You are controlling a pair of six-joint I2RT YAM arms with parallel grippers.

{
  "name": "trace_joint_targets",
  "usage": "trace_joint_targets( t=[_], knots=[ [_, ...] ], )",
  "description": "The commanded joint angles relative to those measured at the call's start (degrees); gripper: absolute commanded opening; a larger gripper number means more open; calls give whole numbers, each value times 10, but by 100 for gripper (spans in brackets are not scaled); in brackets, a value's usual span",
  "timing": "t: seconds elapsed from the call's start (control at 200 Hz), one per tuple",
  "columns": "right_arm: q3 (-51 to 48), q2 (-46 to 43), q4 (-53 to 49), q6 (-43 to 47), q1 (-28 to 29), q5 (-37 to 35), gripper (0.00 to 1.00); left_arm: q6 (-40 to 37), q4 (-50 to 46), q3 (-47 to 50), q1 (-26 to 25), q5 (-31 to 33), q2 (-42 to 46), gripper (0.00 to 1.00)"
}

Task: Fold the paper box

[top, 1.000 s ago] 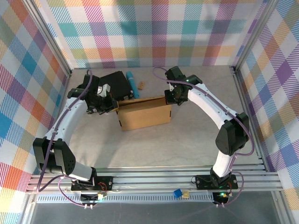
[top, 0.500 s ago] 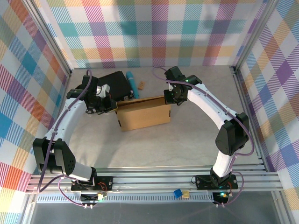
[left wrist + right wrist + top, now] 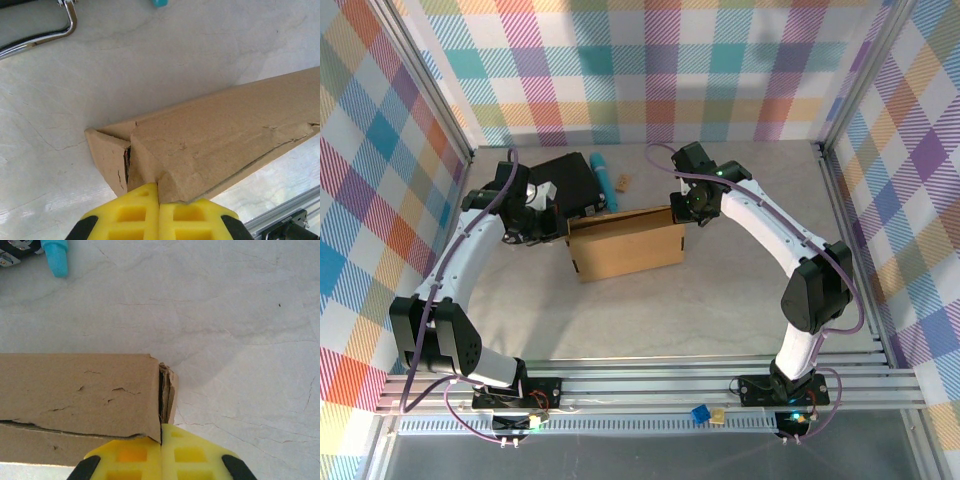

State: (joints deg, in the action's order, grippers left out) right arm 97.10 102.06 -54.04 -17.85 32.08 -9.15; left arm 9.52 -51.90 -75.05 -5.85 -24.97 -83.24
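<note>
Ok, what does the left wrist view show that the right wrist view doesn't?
Left wrist, not right wrist: the left gripper pinching the paper box at its left end, a curved chrome bar, and a bit of aluminium rail. Right wrist, not left wrist: the right gripper pinching the box's right end, and the corner of a black labelled item. Both: the brown box, the teal tube, the pale marbled table.

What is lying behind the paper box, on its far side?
Behind the paper box lie a black case, a teal tube and a small tan piece. The strip of table right against its back wall is hidden.
</note>
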Motion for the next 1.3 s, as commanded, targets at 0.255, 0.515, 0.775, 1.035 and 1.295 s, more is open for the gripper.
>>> trace_joint_targets(
  t=[0.255, 0.515, 0.775, 1.035, 1.295],
  knots=[
    [-9, -19, -25, -13, -6, -34, 0, -31, -70, 13, 16, 68, -6, 0],
    [-8, -19, -24, -14, -6, -34, 0, -30, -68, 25, 16, 75, -2, 0],
    [-13, -24, -23, -14, -7, -38, 0, -24, -65, 41, 15, 76, 8, 0],
    [-28, -32, -11, -16, -5, -30, 0, -13, -52, 63, 12, 73, 22, 0],
    [-40, -37, -4, -9, -1, -22, 0, 7, -40, 87, -11, 98, 34, 0]
  ],
)
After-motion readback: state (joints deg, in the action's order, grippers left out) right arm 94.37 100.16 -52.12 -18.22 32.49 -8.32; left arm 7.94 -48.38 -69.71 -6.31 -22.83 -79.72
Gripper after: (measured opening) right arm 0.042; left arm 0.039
